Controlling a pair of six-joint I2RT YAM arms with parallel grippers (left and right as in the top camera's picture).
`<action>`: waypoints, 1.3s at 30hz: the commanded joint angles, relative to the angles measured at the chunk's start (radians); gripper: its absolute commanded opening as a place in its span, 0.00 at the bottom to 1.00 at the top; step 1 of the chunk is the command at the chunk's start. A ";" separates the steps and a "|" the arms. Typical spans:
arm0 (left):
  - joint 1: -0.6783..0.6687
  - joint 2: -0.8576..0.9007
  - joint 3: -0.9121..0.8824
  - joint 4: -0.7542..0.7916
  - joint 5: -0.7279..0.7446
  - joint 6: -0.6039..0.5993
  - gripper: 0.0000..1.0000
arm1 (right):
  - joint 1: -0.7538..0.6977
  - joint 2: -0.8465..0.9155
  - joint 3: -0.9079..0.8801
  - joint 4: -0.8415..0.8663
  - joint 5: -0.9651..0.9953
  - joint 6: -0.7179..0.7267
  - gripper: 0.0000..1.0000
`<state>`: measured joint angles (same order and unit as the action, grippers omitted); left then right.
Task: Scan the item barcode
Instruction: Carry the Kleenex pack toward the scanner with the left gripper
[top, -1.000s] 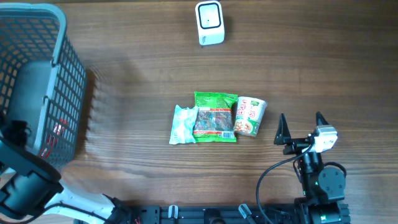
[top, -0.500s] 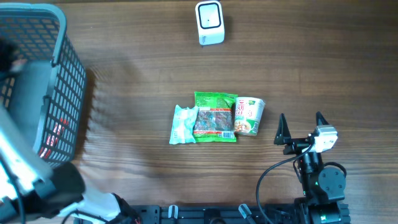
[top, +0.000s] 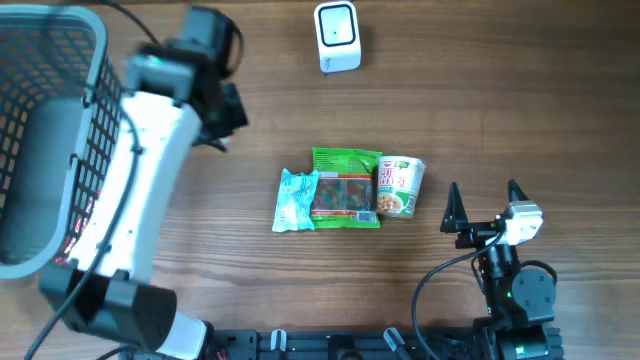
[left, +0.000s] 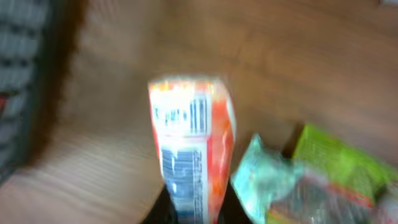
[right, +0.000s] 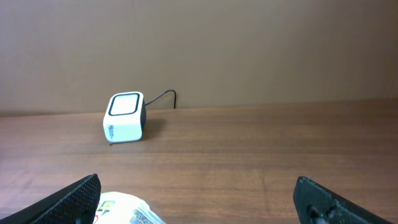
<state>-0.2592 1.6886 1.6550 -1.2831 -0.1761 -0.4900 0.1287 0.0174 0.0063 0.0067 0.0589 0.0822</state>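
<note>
My left gripper (left: 196, 210) is shut on an orange and white packet (left: 189, 140) that stands upright between the jaws, its barcode side facing the wrist camera; the view is blurred. From overhead, the left gripper (top: 222, 115) hangs over the table right of the basket, and the packet does not show there. The white scanner (top: 337, 37) stands at the table's far edge, also visible as the scanner (right: 124, 117) in the right wrist view. My right gripper (top: 485, 205) rests open at the front right, holding nothing.
A grey mesh basket (top: 60, 25) fills the left side. In the table's middle lie a teal packet (top: 295, 200), a green packet (top: 346, 188) and a noodle cup (top: 401, 187), side by side. The cup (right: 127, 210) sits just left of my right gripper's left finger.
The left arm has swung up out of the basket and rightward over the table, carrying the orange packet. The right arm and the table items have not moved.
</note>
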 joint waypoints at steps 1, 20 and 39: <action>-0.043 0.003 -0.267 0.250 0.020 0.012 0.04 | -0.004 -0.003 -0.001 0.004 -0.011 -0.003 1.00; -0.117 0.161 -0.443 0.614 0.048 0.173 0.04 | -0.004 -0.003 -0.001 0.004 -0.011 -0.003 1.00; -0.144 0.212 -0.447 0.656 0.025 0.173 0.36 | -0.004 -0.003 -0.001 0.004 -0.011 -0.003 1.00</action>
<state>-0.4011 1.8877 1.2160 -0.6312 -0.1379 -0.3241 0.1287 0.0177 0.0063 0.0071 0.0589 0.0822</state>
